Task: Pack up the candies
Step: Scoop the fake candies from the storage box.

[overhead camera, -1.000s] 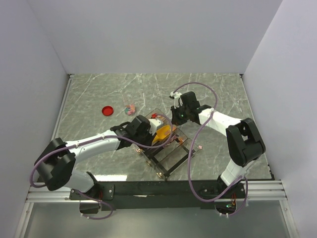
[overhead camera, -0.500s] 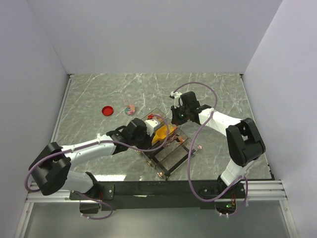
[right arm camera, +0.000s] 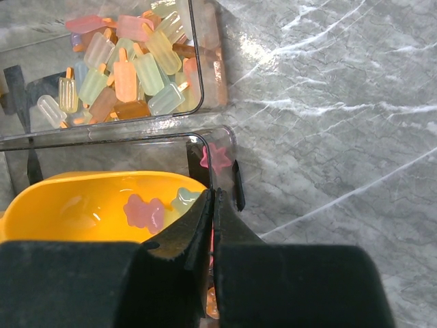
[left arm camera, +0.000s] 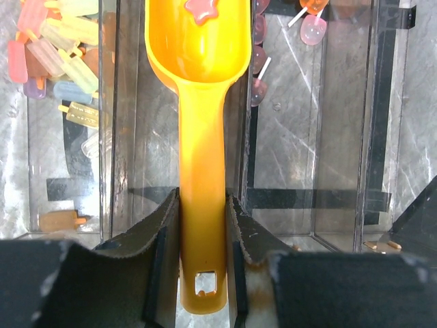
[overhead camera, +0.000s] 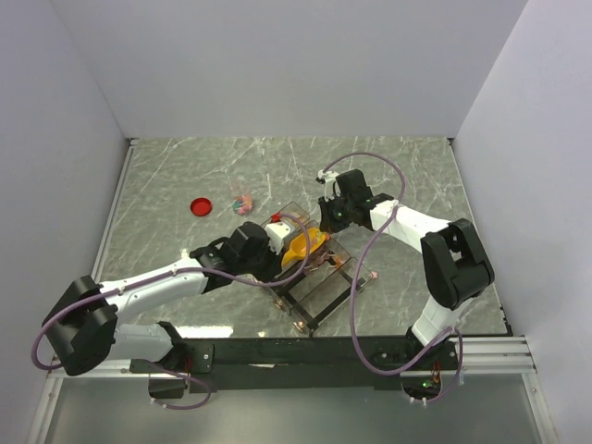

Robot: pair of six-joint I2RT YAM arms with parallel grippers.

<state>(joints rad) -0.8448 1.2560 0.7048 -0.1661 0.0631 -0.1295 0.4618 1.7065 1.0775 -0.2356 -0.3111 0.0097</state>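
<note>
Scoop [left arm camera: 198,55] handle clamped by left tool [left arm camera: 203,205], jaws part-open; few candies [right arm camera: 145,210] seen in bowl, over clear bin [right arm camera: 194,68]; more heaped in adj. compartment; right tool [right arm camera: 213,205] pinched shut at bin wall.

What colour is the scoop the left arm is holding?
The scoop is yellow-orange, clearest in the left wrist view, its handle clamped in the left tool.

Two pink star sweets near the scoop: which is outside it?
The darker pink star, at the corner of the clear bin, beyond the rim of the scoop. The paler pink one lies inside the scoop, beside a blue-green sweet.
</note>
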